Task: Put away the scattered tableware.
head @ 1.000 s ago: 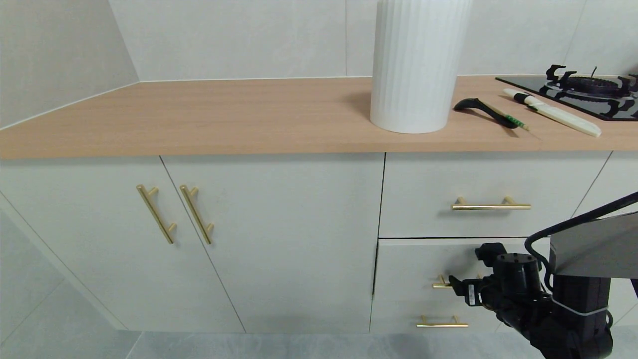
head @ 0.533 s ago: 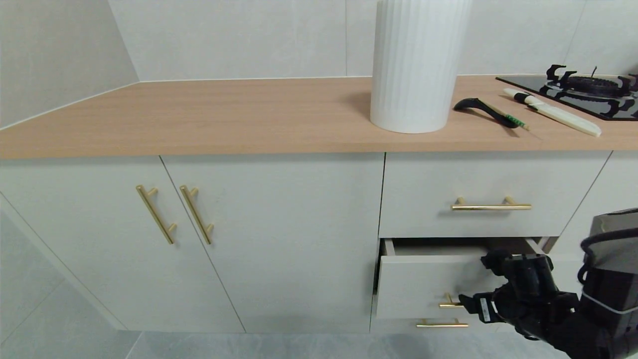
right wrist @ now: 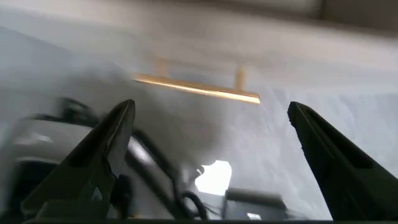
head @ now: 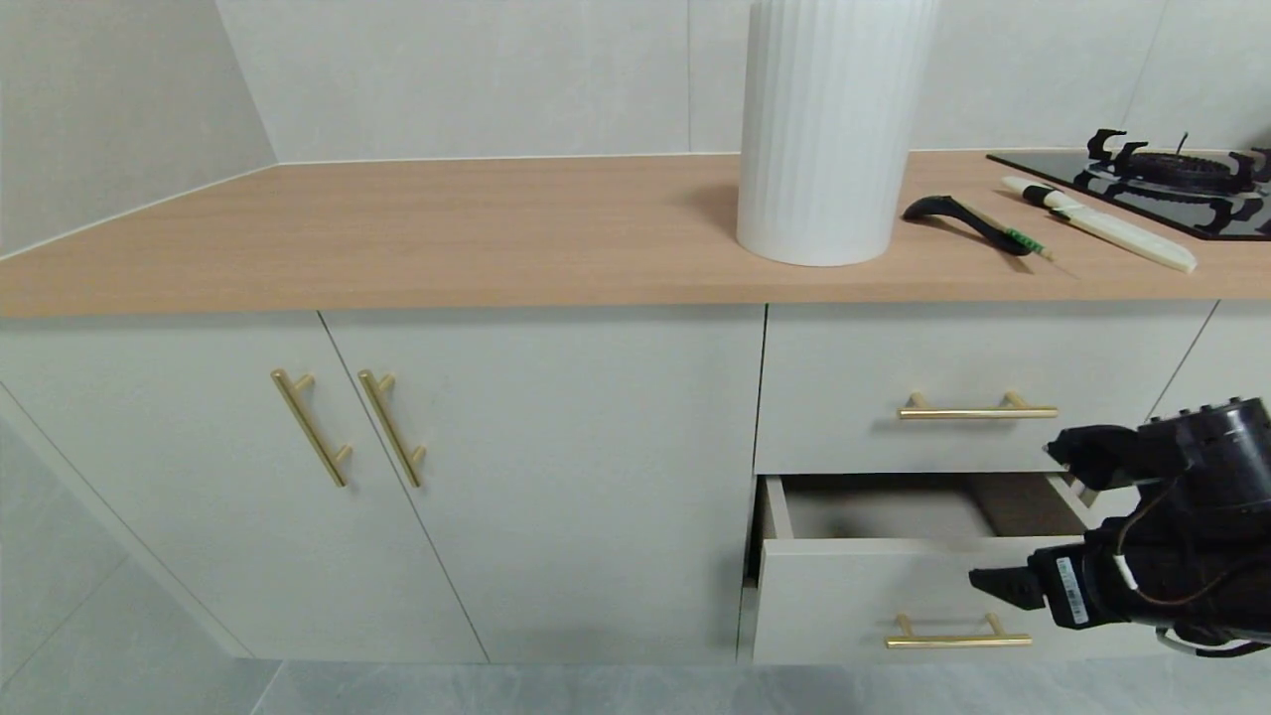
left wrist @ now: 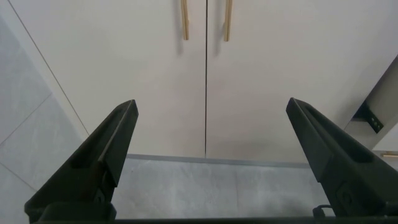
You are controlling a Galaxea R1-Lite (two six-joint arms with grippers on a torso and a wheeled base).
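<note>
1. the tabletop [head: 447,228] carries the scattered tableware at its right end: a black utensil [head: 958,216], a thin stick [head: 1028,243] with a green-banded end, and a white knife [head: 1112,226] with a black band near one end. all three lie flat between the tall white ribbed container [head: 829,129] and the gas hob [head: 1162,184].
2. the black utensil lies just beside the container's base. the stick meets its far end, though whether it touches or passes under cannot be told. the white knife lies apart from both, nearer the gas hob.
3. under the right part of the tabletop, the top drawer [head: 953,357] is shut. the open drawer [head: 844,596] below it is pulled out, its front panel standing forward of the cabinet face, with the gold handle [head: 958,641] low on that panel.
4. the right gripper [head: 1033,516] hangs in front of the open drawer's right end. its fingers are spread wide and grip nothing — one is up by the drawer's upper right corner, the other is before the front panel, just above the gold handle and apart from it. in the blurred right wrist view the right gripper [right wrist: 208,112] frames the gold handle [right wrist: 199,89] beyond its fingers.
5. the left gripper [left wrist: 209,104] is low down, facing the cabinet doors [left wrist: 280,93] above the floor [left wrist: 205,186], fingers wide apart and gripping nothing.
</note>
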